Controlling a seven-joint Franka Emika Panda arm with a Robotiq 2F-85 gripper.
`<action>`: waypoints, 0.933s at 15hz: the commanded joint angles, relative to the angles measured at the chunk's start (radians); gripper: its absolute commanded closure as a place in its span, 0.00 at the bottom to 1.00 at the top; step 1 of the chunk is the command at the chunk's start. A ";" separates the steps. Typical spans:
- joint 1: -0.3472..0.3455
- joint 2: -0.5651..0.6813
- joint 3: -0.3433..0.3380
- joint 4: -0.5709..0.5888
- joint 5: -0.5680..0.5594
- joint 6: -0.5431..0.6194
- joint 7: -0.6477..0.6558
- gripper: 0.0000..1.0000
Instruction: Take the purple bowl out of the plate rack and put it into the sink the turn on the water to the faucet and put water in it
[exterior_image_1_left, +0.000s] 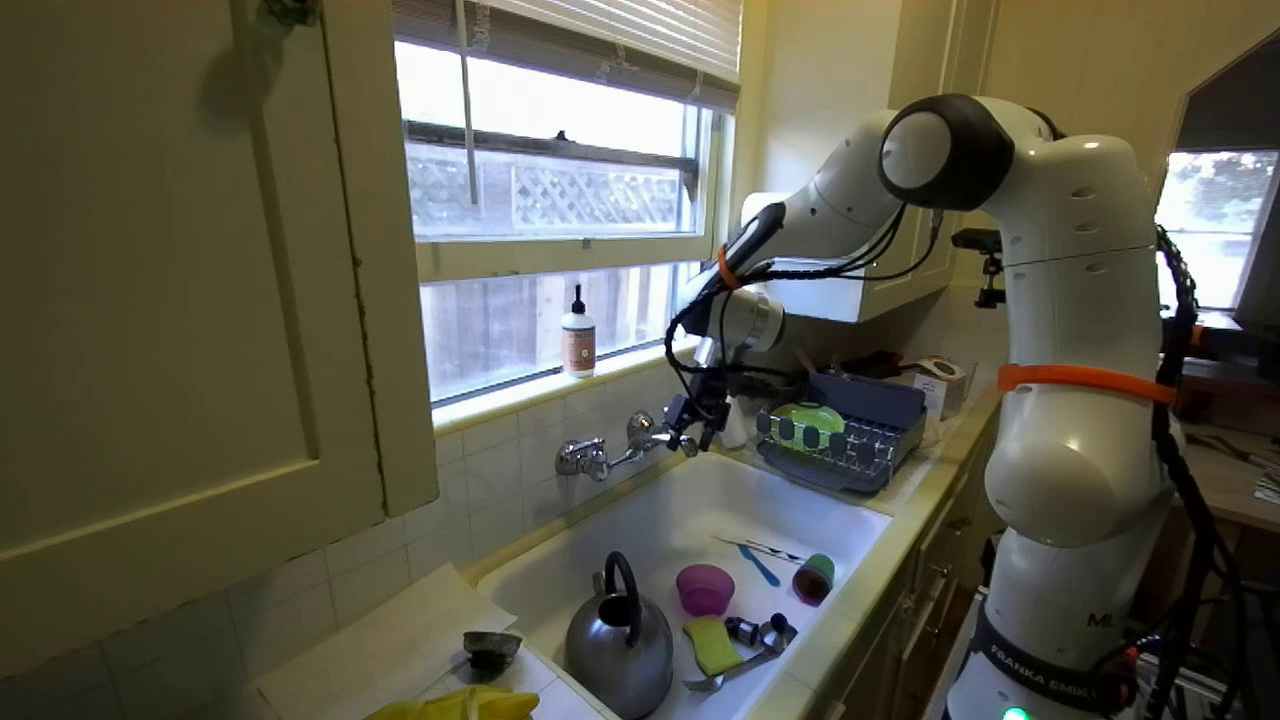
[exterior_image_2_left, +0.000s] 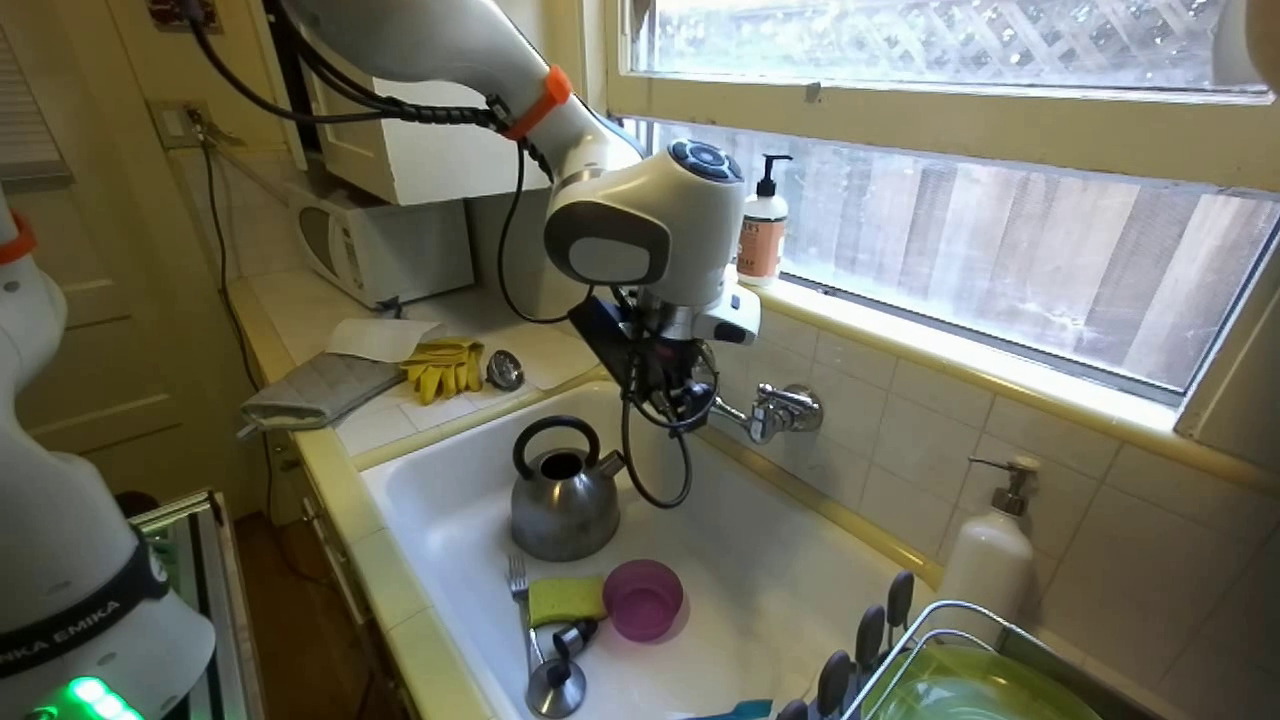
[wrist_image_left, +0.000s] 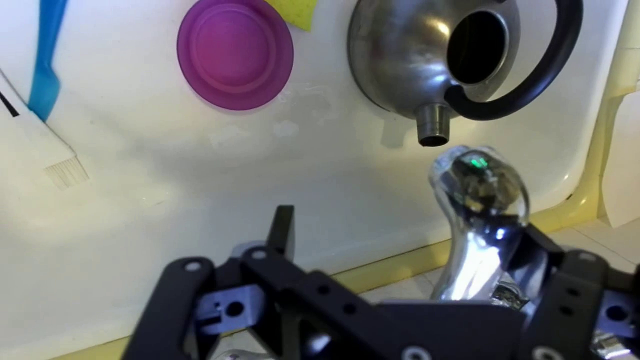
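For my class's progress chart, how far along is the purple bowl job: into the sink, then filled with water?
Done: the purple bowl is in the sink, out of the plate rack.
In hand: the open gripper is at the faucet, probably to turn on the water; contact is hard to tell.
Left: no stream shows, so running water into the bowl likely remains.

In an exterior view we look past the kettle (exterior_image_1_left: 620, 660) toward the plate rack (exterior_image_1_left: 868, 400); in an exterior view, back over the rack; both share the sink (exterior_image_2_left: 790, 590); our wrist view, nearest, looks down into it.
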 joint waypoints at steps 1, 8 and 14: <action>-0.024 -0.035 -0.034 -0.079 -0.088 0.017 -0.025 0.00; -0.020 -0.040 -0.041 -0.087 -0.132 0.029 -0.010 0.00; -0.024 -0.053 -0.047 -0.097 -0.175 0.034 0.000 0.00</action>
